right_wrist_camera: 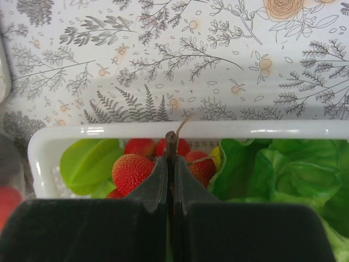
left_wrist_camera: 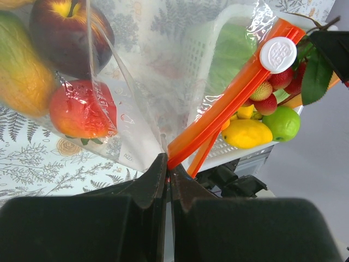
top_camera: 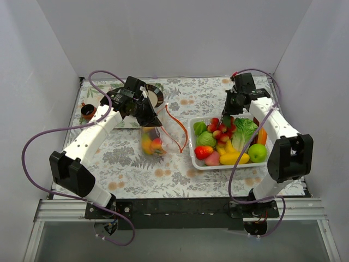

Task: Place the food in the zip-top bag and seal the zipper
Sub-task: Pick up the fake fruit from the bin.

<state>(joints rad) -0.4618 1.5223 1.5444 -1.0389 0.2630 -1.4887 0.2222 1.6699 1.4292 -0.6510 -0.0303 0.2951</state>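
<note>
In the white basket (right_wrist_camera: pixel 272 130), your right claw (right_wrist_camera: pixel 170 159) pinches a lychee stem (right_wrist_camera: pixel 171 137) beside lettuce (right_wrist_camera: pixel 272 169); left claw (left_wrist_camera: pixel 167 164) grips the zip-top bag (left_wrist_camera: pixel 147 71).

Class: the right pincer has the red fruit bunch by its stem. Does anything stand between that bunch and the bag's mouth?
Only the white basket's bag-side wall, which the red fruit bunch must clear. Past it lies bare tablecloth up to the zip-top bag, held open by the left pincer.
</note>
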